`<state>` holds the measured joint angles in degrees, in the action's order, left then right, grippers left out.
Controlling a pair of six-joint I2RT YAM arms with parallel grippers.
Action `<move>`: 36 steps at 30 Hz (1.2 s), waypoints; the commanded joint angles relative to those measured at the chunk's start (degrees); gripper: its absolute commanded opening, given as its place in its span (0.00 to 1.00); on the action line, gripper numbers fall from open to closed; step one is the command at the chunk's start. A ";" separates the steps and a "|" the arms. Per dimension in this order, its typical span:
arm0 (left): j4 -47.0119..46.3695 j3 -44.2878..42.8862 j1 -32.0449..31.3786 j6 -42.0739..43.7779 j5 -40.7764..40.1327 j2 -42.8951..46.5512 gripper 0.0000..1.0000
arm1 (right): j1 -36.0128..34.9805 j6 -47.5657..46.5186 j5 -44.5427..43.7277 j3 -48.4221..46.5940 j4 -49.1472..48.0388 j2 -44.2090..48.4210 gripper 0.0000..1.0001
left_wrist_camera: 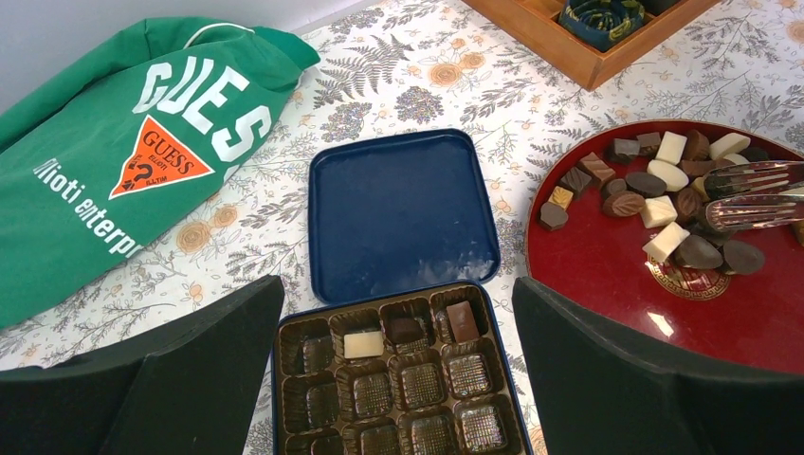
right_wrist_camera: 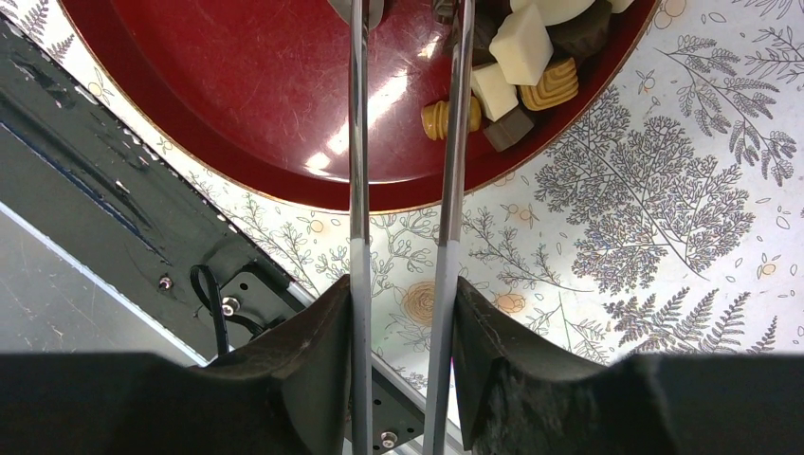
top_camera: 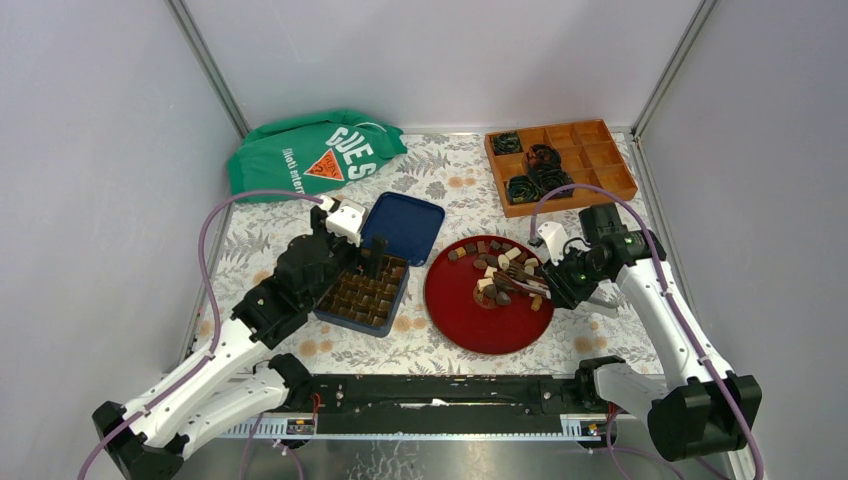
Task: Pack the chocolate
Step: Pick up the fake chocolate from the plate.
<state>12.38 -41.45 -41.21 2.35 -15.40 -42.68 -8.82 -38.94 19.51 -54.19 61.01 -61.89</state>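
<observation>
The chocolate (top_camera: pixel 500 268) lies piled on the far right of a red plate (top_camera: pixel 470 325); the pile (left_wrist_camera: pixel 664 190) holds dark, mid-brown and cream pieces. My right gripper (top_camera: pixel 562 285) is shut on metal tongs (right_wrist_camera: pixel 357 142), whose tips (left_wrist_camera: pixel 754 194) stand slightly apart over the pile. I cannot tell whether a piece sits between them. My left gripper (left_wrist_camera: pixel 398 379) hangs open above the blue box (top_camera: pixel 362 295). Its brown tray (left_wrist_camera: pixel 417 389) holds a cream piece (left_wrist_camera: pixel 363 343), a dark one (left_wrist_camera: pixel 406 329) and a mid-brown one (left_wrist_camera: pixel 462 320) in its far row.
The blue lid (top_camera: pixel 405 225) lies flat behind the box. A green drawstring bag (top_camera: pixel 315 155) sits at the back left. At the back right is a wooden divided tray (top_camera: pixel 590 150) holding black coiled cables (top_camera: pixel 540 158). The arms' black base rail (top_camera: pixel 440 395) runs along the near edge.
</observation>
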 commanded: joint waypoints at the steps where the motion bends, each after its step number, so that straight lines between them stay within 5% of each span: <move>1: -3.36 0.25 -0.10 1.32 0.65 -0.07 0.99 | 0.36 0.00 1.32 -1.97 0.28 1.55 0.44; 22: -3.11 0.27 -0.07 1.25 1.03 -0.37 0.99 | 0.31 0.25 3.17 -1.26 -0.39 0.69 0.38; 36: -3.14 0.21 0.03 1.25 0.85 0.03 0.99 | 0.38 0.31 5.24 -4.70 -0.43 3.09 0.05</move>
<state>12.40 -41.43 -41.21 2.35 -14.76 -43.11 -8.82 -38.92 22.13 -55.13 61.01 -60.62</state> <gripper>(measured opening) 0.986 0.371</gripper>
